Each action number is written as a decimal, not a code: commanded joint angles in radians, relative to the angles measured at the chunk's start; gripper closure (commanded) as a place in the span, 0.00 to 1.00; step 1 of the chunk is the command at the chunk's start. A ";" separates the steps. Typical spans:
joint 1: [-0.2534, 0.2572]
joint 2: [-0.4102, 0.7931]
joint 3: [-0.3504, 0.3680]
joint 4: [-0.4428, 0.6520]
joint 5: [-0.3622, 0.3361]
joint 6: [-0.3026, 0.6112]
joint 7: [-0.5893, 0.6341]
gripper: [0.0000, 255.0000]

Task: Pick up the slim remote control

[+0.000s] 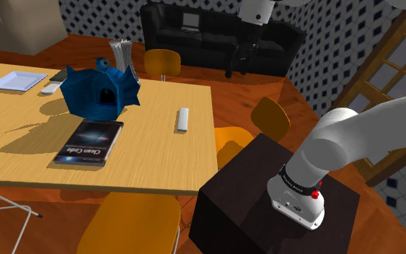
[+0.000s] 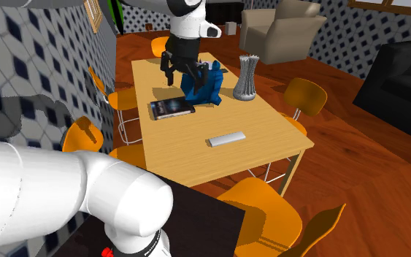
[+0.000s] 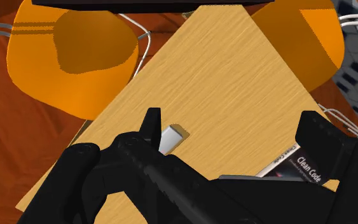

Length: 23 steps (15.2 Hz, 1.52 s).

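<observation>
The slim white remote control [image 1: 182, 119] lies flat on the wooden table [image 1: 151, 155], near the edge on the stand's side. In the second exterior view the remote [image 2: 226, 138] sits between the book and the table's near end. My black gripper [image 2: 182, 77] hangs well above the table, with the remote and the book below it. It also shows high up in the shoulder view, gripper [image 1: 239, 66]. In the wrist view the gripper [image 3: 234, 133] stands open and holds nothing. One end of the remote [image 3: 173, 135] peeks out beside a finger [image 3: 151, 127].
A dark book [image 1: 89, 141], a blue fish-like figure [image 1: 99, 90], a ribbed vase [image 2: 245, 77] and a white tray [image 1: 17, 80] share the table. Orange chairs [image 1: 129, 224] surround it. The dark stand [image 1: 266, 195] is close to the table's edge. A black sofa [image 1: 215, 29] stands behind.
</observation>
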 commanded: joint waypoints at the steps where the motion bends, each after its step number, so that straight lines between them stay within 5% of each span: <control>1: -0.003 0.057 0.018 -0.016 0.008 0.079 0.031 0.00; 12: -0.036 0.417 0.074 -0.001 0.002 0.440 0.179 0.00; 23: -0.052 0.836 0.068 0.175 -0.060 0.692 0.346 0.00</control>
